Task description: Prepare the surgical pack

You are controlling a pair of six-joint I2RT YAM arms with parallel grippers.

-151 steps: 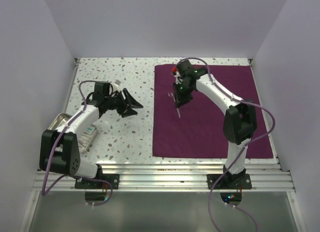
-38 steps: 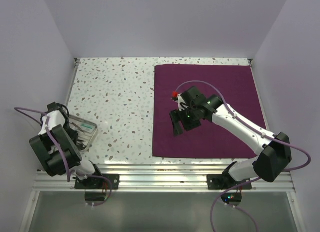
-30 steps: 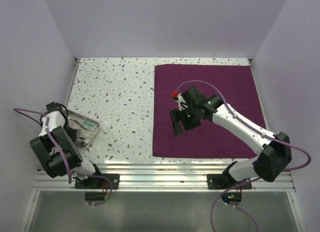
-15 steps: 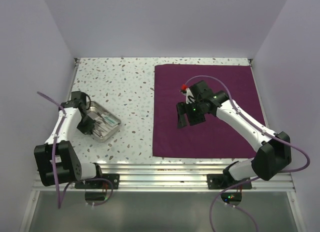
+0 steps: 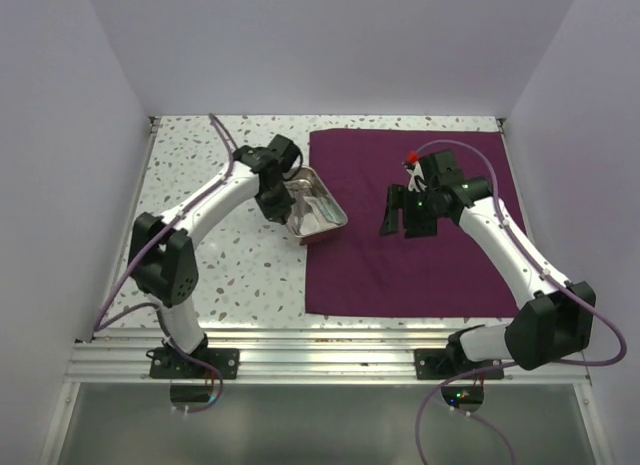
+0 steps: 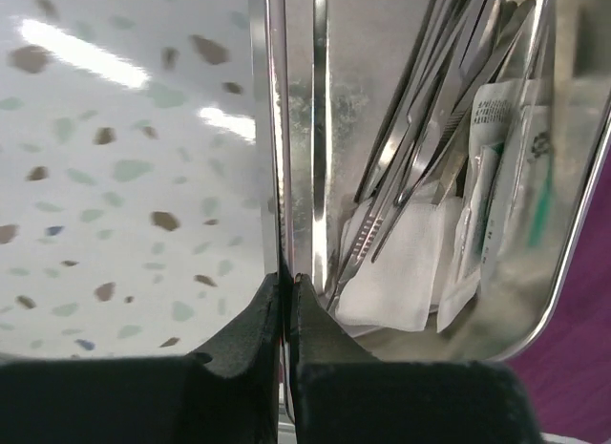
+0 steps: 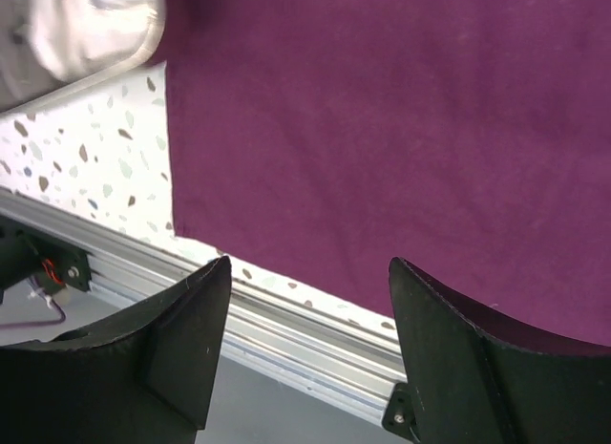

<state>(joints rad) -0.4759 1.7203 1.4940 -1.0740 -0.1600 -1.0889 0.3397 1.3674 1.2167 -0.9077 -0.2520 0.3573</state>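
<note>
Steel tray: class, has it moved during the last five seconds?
Yes. The steel tray has moved rightward, from the table's left edge to the purple cloth's left border.

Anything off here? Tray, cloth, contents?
The steel tray is skewed across the left edge of the maroon cloth, its rim pinched by the left end effector. Instruments and gauze pads are heaped at one end. Nothing spilled; the cloth lies flat.
</note>
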